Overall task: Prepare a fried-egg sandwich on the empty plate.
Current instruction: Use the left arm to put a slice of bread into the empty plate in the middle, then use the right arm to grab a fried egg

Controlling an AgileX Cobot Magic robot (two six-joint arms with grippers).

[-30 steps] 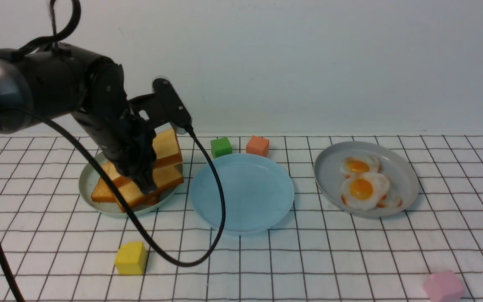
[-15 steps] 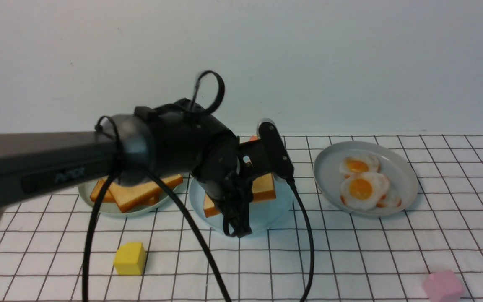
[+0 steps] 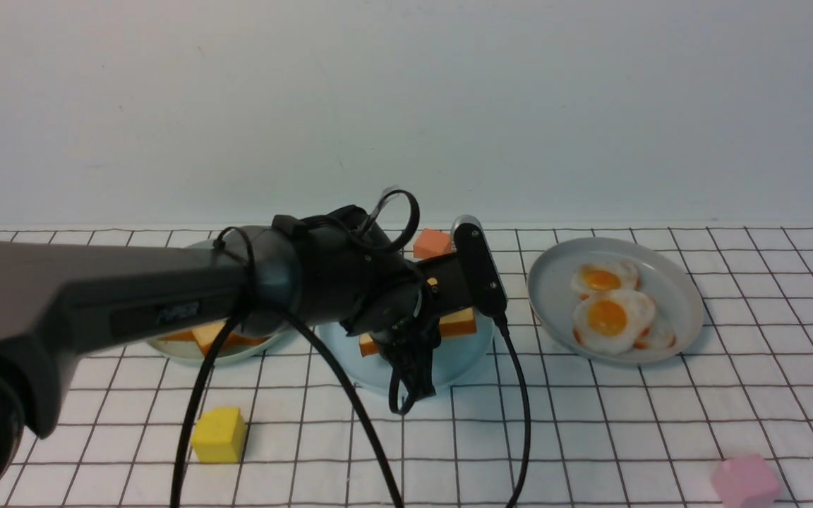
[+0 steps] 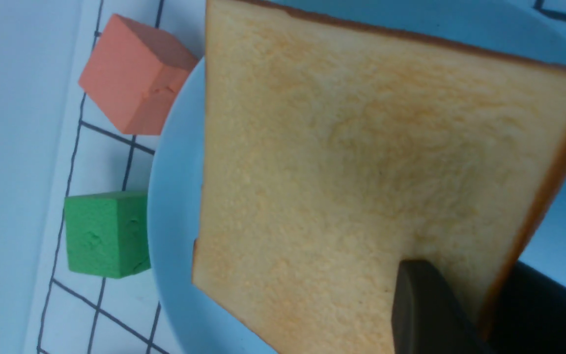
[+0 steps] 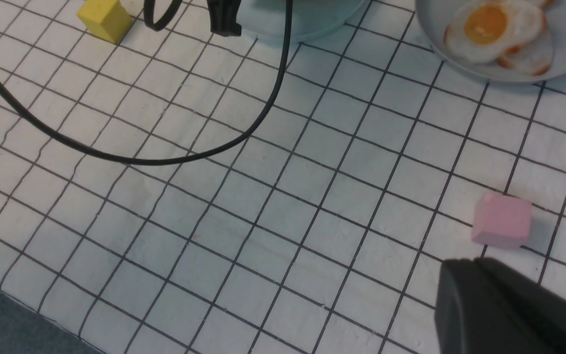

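A golden toast slice (image 3: 457, 323) is tilted over the pale blue empty plate (image 3: 470, 358) at the table's middle. In the left wrist view the toast slice (image 4: 352, 162) covers most of the empty plate (image 4: 170, 221). My left gripper (image 4: 479, 307) straddles one corner of the slice, one finger over its face and the other under its crust, the jaws loosened. In the front view the left gripper (image 3: 417, 339) is plainly visible over the blue plate. Fried eggs (image 3: 607, 317) lie on the grey plate (image 3: 682, 282) at the right. My right gripper (image 5: 465, 265) hangs shut and empty above the cloth.
A grey-green plate (image 3: 166, 351) with leftover toast (image 3: 219, 339) sits behind my left arm. Cubes are scattered around: yellow (image 3: 219, 435), pink (image 3: 745, 481), orange (image 3: 432, 243) and green (image 4: 106, 233). A black cable (image 5: 263, 108) loops over the cloth in front of the blue plate.
My left arm carried the toast from the left plate across to the blue plate and lowered it at a tilt. The jaws have loosened. The right gripper has stayed still.
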